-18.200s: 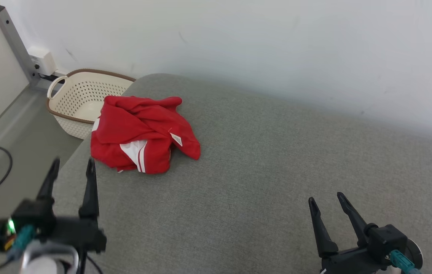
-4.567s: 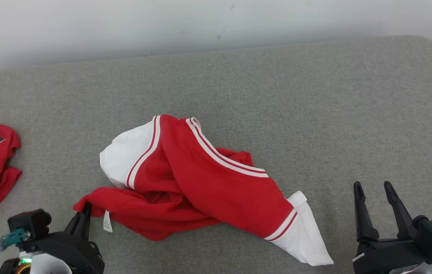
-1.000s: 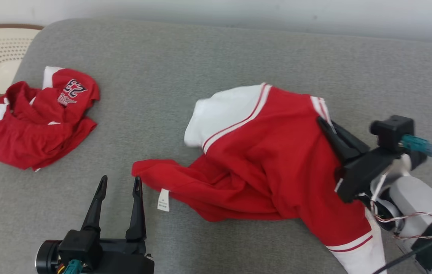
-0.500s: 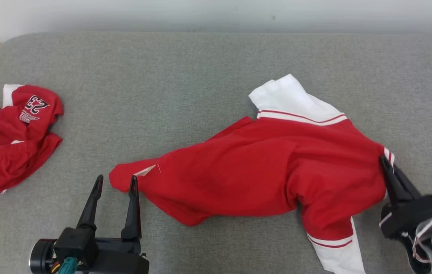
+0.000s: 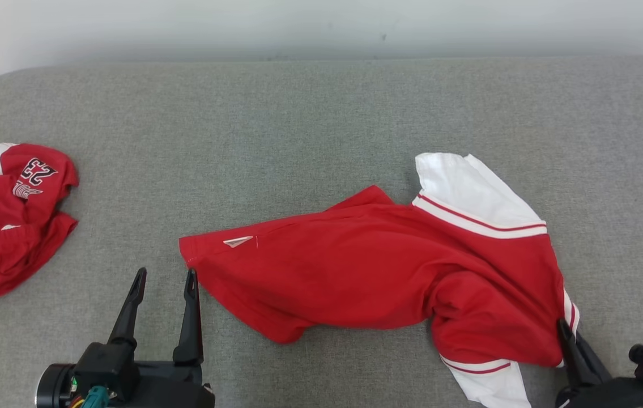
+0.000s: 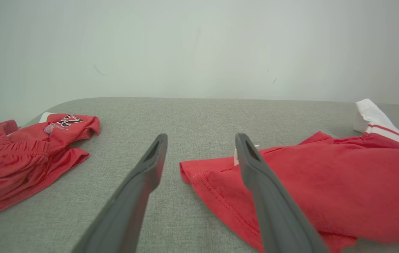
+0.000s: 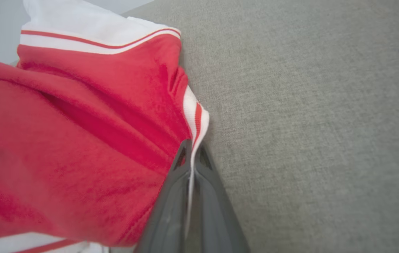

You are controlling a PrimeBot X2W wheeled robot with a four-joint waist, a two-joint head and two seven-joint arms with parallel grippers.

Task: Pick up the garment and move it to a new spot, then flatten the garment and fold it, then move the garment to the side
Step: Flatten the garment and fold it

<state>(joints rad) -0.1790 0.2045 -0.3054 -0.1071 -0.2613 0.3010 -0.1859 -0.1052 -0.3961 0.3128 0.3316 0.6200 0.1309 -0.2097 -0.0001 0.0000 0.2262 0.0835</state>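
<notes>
The shirt (image 5: 366, 272) lies mid-cushion, drawn out in a long red band from left to right. One white sleeve (image 5: 468, 192) is spread on its far side, and the other trails off toward the near edge. A second ago it was already a long band with that far sleeve spread on the far side. Now the body is pulled out almost flat, though a thick fold is left at its right end.

The right gripper (image 5: 566, 334) did the pulling. Its jaws are clenched on the striped edge at the shirt's right end, the cloth pinched thin between them. The left gripper (image 5: 165, 277) has its jaws released and wide apart, grasping nothing. It hovers just beside the shirt's left corner, near a small tag (image 5: 239, 241).

The grey cushion (image 5: 321, 124) carries a second red piece, the shorts (image 5: 15, 226), well apart at the left.

The move to a new spot looks done and the flattening is under way. The left corner is probably the next thing to take, so that both ends can be tensioned and the right-hand fold smoothed before any folding.
</notes>
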